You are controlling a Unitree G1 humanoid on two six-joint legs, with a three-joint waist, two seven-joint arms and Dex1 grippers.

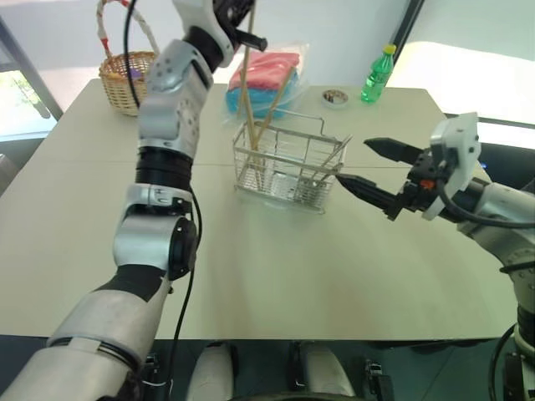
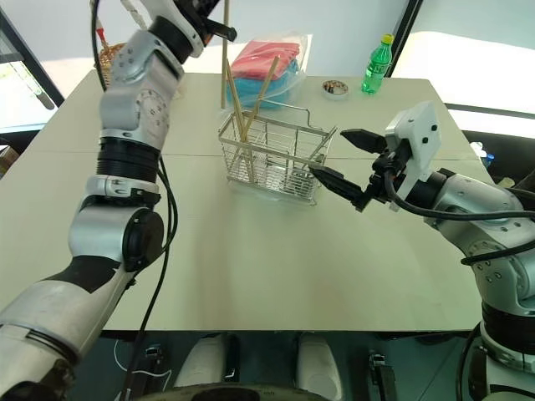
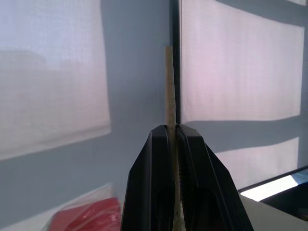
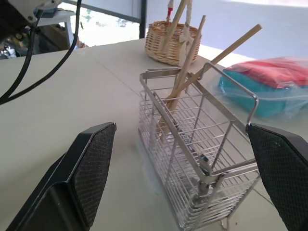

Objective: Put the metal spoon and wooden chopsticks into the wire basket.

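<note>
One chopstick point(image 1: 247, 79) is hanging straight down from the pinching left gripper point(image 1: 244, 32), right above the wire basket point(image 1: 288, 171); the right gripper point(image 1: 372, 167) is waiting wide open.

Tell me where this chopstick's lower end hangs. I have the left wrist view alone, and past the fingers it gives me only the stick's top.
Observer: The held chopstick hangs almost upright from the left gripper. Its lower end is near the far left corner of the wire basket, about at the rim. I cannot tell whether the tip is inside.
Operator: Report what is in the basket already.
Observer: Two more chopsticks lean inside it, with their tops well above the rim.
Operator: Give me the other arm.
Observer: The right gripper is open, beside the basket on the robot's right, pointing toward it and holding nothing.
</note>
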